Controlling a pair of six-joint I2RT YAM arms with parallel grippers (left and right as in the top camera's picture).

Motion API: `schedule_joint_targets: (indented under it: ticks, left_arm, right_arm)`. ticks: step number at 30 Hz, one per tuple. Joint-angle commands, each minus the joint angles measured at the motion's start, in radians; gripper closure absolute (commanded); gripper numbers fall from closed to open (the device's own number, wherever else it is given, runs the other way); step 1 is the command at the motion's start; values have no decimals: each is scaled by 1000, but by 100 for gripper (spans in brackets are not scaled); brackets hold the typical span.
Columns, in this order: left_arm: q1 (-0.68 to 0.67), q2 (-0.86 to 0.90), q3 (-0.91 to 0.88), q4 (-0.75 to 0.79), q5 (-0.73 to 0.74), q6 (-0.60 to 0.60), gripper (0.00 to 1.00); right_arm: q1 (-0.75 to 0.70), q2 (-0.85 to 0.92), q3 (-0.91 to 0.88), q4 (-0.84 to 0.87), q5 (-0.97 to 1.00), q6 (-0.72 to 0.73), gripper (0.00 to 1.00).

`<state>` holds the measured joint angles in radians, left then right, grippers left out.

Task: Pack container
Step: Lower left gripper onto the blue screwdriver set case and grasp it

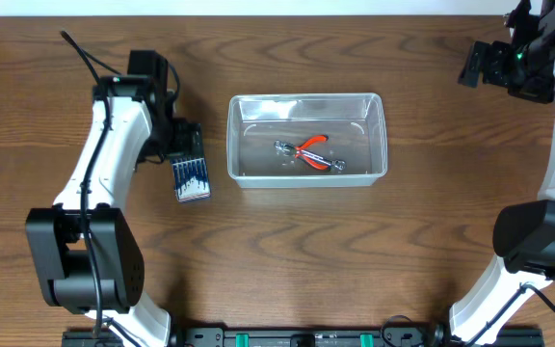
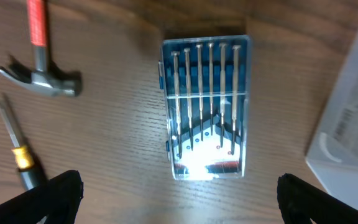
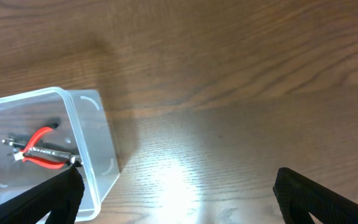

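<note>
The clear plastic container [image 1: 305, 97] stands at the table's middle, with red-handled pliers [image 1: 308, 152] lying inside. My left gripper [image 1: 186, 146] hangs open and empty over the far end of a small blue case of screwdriver bits [image 1: 191, 175], left of the container. In the left wrist view the case [image 2: 205, 106] lies between the open fingers [image 2: 179, 199], with the container's wall [image 2: 353, 124] at the right edge. My right gripper [image 1: 480, 66] is open and empty at the far right. Its view [image 3: 179, 199] shows the container's corner [image 3: 95, 143] and the pliers [image 3: 39, 149].
In the left wrist view a red-handled hammer [image 2: 42, 68] and a screwdriver [image 2: 18, 149] lie on the wood left of the blue case. The left arm hides them in the overhead view. The table is brown wood.
</note>
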<state>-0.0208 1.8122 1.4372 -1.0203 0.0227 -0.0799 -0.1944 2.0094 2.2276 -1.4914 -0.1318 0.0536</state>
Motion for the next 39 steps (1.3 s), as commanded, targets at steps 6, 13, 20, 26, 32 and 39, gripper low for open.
schedule_joint_targets:
  ticks: [6,13,20,26,32,39]
  left_arm:
    - [-10,7,-40,78,26,-71,2]
    - [-24,63,-40,103,26,-75,2]
    - [-26,149,-40,110,29,-98,2]
    - [-27,172,-40,137,30,-103,2]
    - [-31,202,-40,148,43,-118,2]
    - [-31,211,-40,160,44,-121,1]
  right_arm:
    - [24,0,0,8,-27,-48,1]
    - [32,0,0,14,-30,-53,1]
    - [32,0,0,21,-30,-71,1]
    - [32,0,0,30,-31,-80,1]
    - [32,0,0,34,-31,-89,1]
    - [32,0,0,34,-31,-96,1]
